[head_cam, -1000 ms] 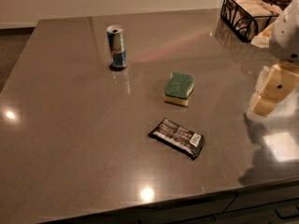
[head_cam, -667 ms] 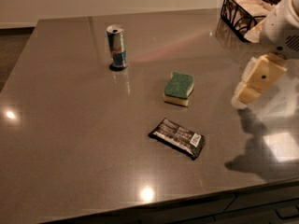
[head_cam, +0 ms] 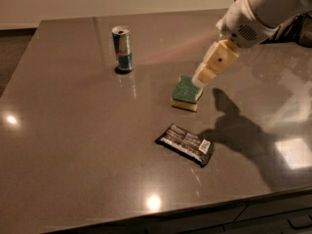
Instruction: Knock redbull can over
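The redbull can [head_cam: 122, 48] stands upright at the far left of the grey table [head_cam: 73, 145], blue and silver with a silver top. My gripper [head_cam: 200, 80] reaches in from the upper right on a white arm. Its cream-coloured tip hangs high above the table near a green and yellow sponge [head_cam: 186, 93]. The gripper is well to the right of the can and does not touch it.
A black snack wrapper [head_cam: 185, 143] lies in front of the sponge, nearer the table's front edge. The arm casts a dark shadow on the table to the right of the wrapper. Bright light spots reflect at the left and front.
My arm has swung left across the table, from the right edge to high above the table near the sponge. The can, sponge and wrapper have not moved.
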You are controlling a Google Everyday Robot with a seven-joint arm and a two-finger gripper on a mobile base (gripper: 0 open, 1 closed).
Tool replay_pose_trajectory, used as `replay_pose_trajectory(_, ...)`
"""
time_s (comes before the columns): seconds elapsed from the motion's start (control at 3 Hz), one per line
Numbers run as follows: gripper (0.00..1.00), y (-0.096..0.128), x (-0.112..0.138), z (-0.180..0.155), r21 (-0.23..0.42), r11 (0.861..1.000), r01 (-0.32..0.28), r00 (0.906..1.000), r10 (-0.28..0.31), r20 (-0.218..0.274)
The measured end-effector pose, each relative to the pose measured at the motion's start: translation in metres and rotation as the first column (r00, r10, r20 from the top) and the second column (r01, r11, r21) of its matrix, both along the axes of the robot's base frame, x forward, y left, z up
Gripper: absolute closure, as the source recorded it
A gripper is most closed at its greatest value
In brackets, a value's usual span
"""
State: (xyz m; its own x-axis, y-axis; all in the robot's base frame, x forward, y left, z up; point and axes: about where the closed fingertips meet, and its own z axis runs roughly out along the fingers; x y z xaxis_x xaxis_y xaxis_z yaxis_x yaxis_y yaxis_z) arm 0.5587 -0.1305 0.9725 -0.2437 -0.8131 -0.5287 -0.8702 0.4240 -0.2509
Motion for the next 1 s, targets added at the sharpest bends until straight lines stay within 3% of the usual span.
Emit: replay_pose_trajectory(1.0, 0.00, 0.092, 0.091, -0.029, 0.123, 0.991, 0.047, 0.9989, -0.047, 0.003)
